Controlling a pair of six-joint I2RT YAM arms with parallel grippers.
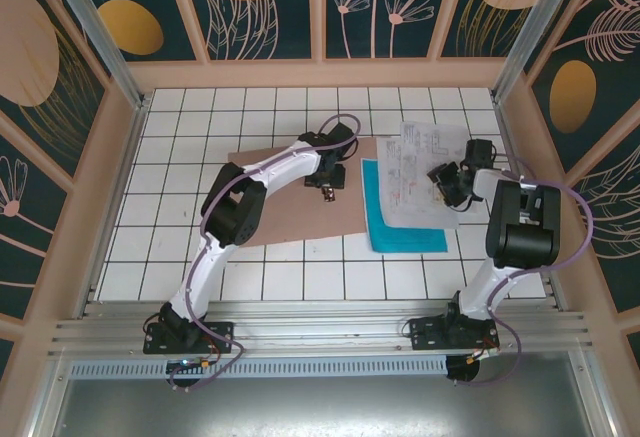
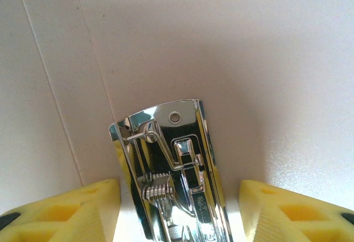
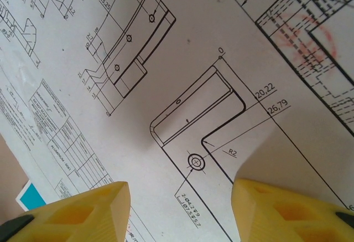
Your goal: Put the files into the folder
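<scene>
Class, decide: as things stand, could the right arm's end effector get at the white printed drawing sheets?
Probably yes: the right end effector hangs open above the white printed drawing sheets, nothing between them.

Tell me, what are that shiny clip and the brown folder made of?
The clip looks like polished chromed metal: mirror reflections, a coiled spring. The folder seems matte card: flat, pinkish-brown, no gloss, though thin plastic is possible.

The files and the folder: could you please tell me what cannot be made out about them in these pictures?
- Top external view: how many white sheets lie stacked; they overlap, and the right gripper covers part.
- Left wrist view: the lower end of the metal clip, cut off by the bottom edge.
- Right wrist view: most of the teal sheet, hidden under the printed drawing.
</scene>
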